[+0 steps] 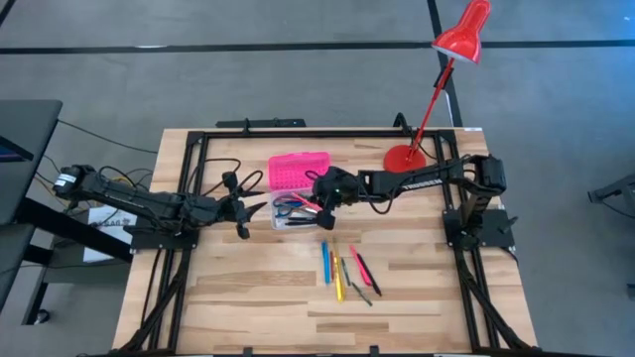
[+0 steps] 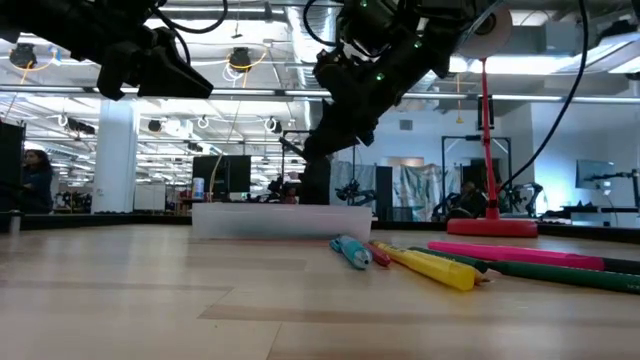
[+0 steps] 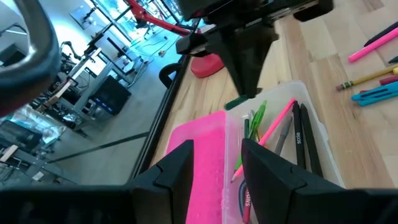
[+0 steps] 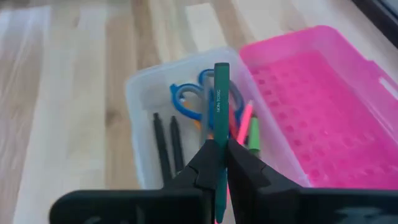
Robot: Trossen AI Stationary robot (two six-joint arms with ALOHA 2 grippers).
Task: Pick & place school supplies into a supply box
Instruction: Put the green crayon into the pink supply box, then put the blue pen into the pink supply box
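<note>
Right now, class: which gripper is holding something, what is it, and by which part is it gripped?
The right gripper pinches a green pencil near one end, above the clear box. The left gripper is open and holds nothing.

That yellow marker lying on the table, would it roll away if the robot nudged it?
Probably, if pushed sideways: the yellow marker looks round-bodied and lies flat on the smooth wooden table. The pens close beside it might stop it soon. It looks stiff and light, so the right gripper, now shut on a green pencil, should lift it easily.

one box (image 1: 298, 174); two pincers (image 1: 241, 210)
</note>
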